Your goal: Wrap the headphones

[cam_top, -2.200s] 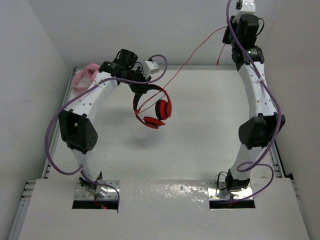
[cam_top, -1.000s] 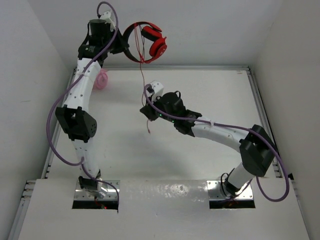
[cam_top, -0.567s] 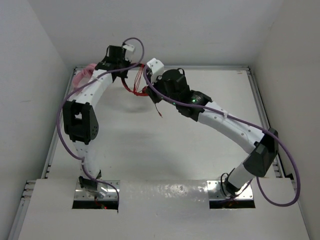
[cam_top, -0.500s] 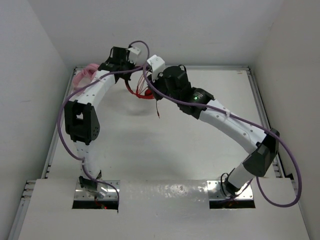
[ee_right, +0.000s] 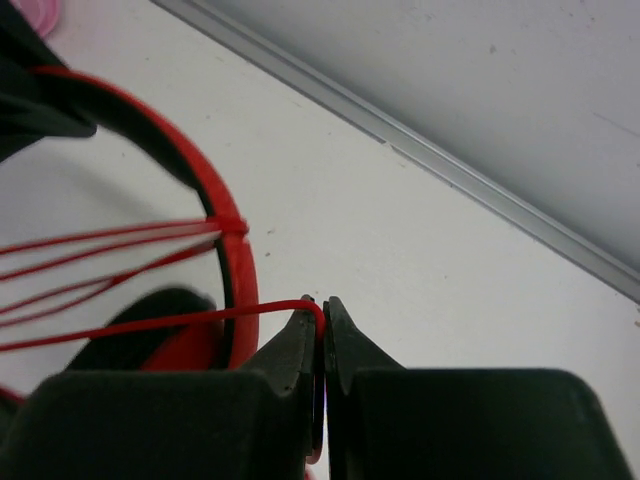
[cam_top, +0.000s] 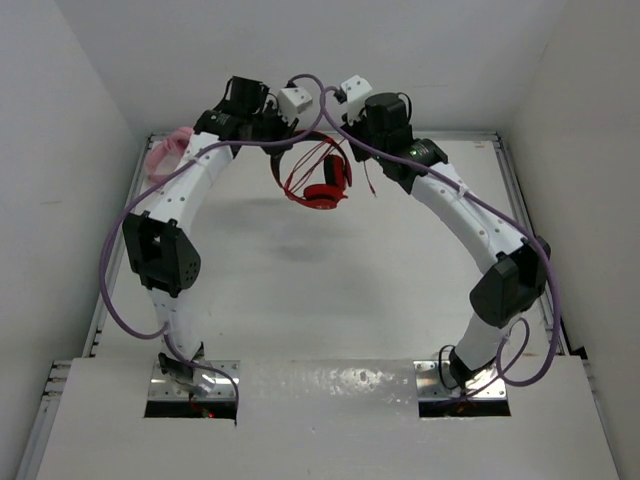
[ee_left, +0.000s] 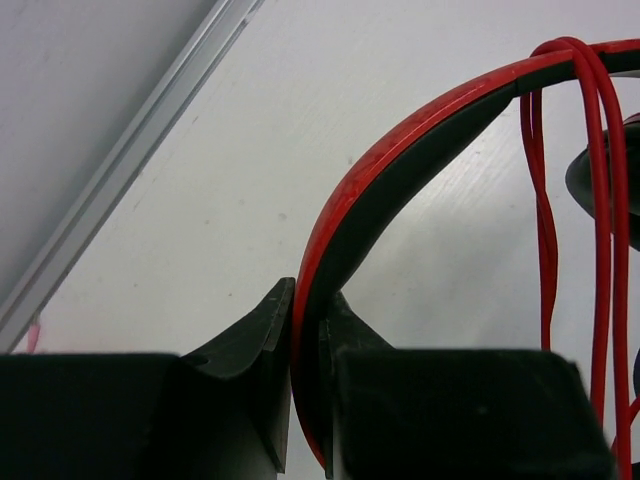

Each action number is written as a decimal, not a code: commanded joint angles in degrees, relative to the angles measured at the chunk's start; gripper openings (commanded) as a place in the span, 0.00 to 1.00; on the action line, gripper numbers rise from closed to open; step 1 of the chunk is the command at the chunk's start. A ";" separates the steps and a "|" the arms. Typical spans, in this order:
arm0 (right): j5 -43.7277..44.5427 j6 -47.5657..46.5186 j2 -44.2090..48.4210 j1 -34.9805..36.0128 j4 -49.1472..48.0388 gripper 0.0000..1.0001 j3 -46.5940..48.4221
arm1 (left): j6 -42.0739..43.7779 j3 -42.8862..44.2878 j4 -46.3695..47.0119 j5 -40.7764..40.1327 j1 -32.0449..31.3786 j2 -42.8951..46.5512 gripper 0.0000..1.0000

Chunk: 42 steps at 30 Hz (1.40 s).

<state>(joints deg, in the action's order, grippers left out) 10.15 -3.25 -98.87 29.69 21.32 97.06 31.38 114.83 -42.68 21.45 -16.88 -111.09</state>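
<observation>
Robot lab cell, plain white walls [cam_top: 70, 110], white table [cam_top: 320, 290] edged with metal rails [cam_top: 108, 285], 2 bolted arms [cam_top: 160, 258]

Pink headphones [cam_top: 165, 152] lie at the table's [cam_top: 400, 280] far-left corner.

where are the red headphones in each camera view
Top external: headphones held upper centre, between both wrists.
Left wrist: headband arcs bottom centre to top right, pinched by left gripper.
Right wrist: headband curves down left side.
Shared landmark: red cord wound over the headband.
</observation>
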 commanded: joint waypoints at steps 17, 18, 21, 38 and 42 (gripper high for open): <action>-11.54 10.89 -0.80 -10.62 -12.71 0.07 -1.16 | -13.88 10.59 -6.02 11.76 -1.57 3.16 0.00; -12.86 10.98 -0.54 -10.62 -13.58 0.12 -3.69 | -14.49 11.03 -5.93 12.99 -1.57 3.07 0.00; -18.57 11.94 1.13 -10.62 -18.14 0.22 -10.18 | -16.17 11.56 -5.23 13.88 -1.49 2.98 0.00; -19.75 24.16 12.64 -10.62 -48.65 0.06 -38.68 | -22.49 14.46 -3.03 16.87 -1.40 2.63 0.00; -15.70 26.88 17.38 -10.53 -50.76 0.00 -42.99 | -30.64 13.41 -0.92 12.93 -0.78 2.63 0.00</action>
<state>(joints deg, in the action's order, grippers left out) -8.95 20.73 -86.06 19.05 -22.50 55.99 9.21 126.34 -48.64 34.98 -18.76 -110.56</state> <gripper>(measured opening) 0.025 0.098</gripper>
